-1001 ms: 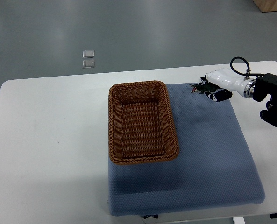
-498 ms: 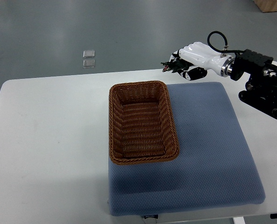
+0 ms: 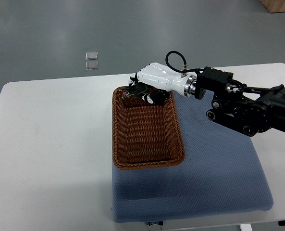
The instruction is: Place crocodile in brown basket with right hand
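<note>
My right hand [image 3: 147,89] is white and reaches in from the right edge on a black arm. It hovers over the far end of the brown wicker basket [image 3: 173,130]. Its fingers are curled around the small dark green crocodile [image 3: 134,91], whose head and a bit of red poke out to the left of the hand. The basket stands lengthwise, partly on the blue mat [image 3: 214,173] and partly on the white table [image 3: 51,139], and I see nothing lying inside it. The left arm does not show.
The black forearm and its joints [image 3: 243,108] stretch across the mat's far right part. Two small square floor fittings [image 3: 91,60] sit on the grey floor beyond the table.
The right hand has carried the crocodile from the mat's far right corner leftward, first lifting it, and now holds it over the basket's far end.
</note>
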`<state>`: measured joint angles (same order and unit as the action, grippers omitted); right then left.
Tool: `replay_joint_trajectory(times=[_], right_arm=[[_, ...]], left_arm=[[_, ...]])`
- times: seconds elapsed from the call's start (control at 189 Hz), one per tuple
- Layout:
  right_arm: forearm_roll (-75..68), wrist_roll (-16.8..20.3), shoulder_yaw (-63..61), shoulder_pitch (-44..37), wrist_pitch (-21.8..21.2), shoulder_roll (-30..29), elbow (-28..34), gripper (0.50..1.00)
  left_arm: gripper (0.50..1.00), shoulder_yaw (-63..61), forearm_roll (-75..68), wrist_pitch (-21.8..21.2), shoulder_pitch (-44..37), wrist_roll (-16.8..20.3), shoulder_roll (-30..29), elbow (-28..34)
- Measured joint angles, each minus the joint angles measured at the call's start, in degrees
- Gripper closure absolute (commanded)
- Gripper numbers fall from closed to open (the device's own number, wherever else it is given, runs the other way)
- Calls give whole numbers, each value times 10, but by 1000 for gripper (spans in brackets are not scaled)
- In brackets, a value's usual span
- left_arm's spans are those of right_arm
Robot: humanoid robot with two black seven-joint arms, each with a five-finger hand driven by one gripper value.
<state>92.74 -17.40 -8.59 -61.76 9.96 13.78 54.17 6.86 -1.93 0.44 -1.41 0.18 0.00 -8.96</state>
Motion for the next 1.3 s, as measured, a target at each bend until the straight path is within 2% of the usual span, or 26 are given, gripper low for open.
replay_joint_trajectory(times=[0.191, 0.312, 0.397, 0.466, 0.524, 0.656, 0.847, 0.974, 1.117, 1.207, 1.302], right_arm=[[2, 0, 13, 16, -2, -2, 0, 961], [2, -2, 13, 26, -2, -2, 0, 897], [1, -4, 13, 30, -2, -2, 0, 818], [-1, -4, 13, 34, -2, -2, 0, 695], [-2, -4, 12, 38, -1, -2, 0, 644], [-4, -9, 11, 40, 0, 0, 0, 615], [-6, -20, 4, 41, 1, 12, 1, 613], [-8, -22, -5, 41, 2, 40, 12, 613], [-24, -22, -65, 56, -3, 61, 19, 613], [-51, -20, -141, 88, -22, 64, 20, 613], [-91, -14, -237, 124, -67, 63, 20, 613]], left_arm=[[500, 0, 0, 0, 0, 0, 0, 0], [500, 0, 0, 0, 0, 0, 0, 0], [500, 0, 0, 0, 0, 0, 0, 0], [500, 0, 0, 0, 0, 0, 0, 0], [500, 0, 0, 0, 0, 0, 0, 0], [500, 0, 0, 0, 0, 0, 0, 0], [500, 0, 0, 0, 0, 0, 0, 0], [500, 0, 0, 0, 0, 0, 0, 0], [500, 0, 0, 0, 0, 0, 0, 0], [500, 0, 0, 0, 0, 0, 0, 0], [500, 0, 0, 0, 0, 0, 0, 0]])
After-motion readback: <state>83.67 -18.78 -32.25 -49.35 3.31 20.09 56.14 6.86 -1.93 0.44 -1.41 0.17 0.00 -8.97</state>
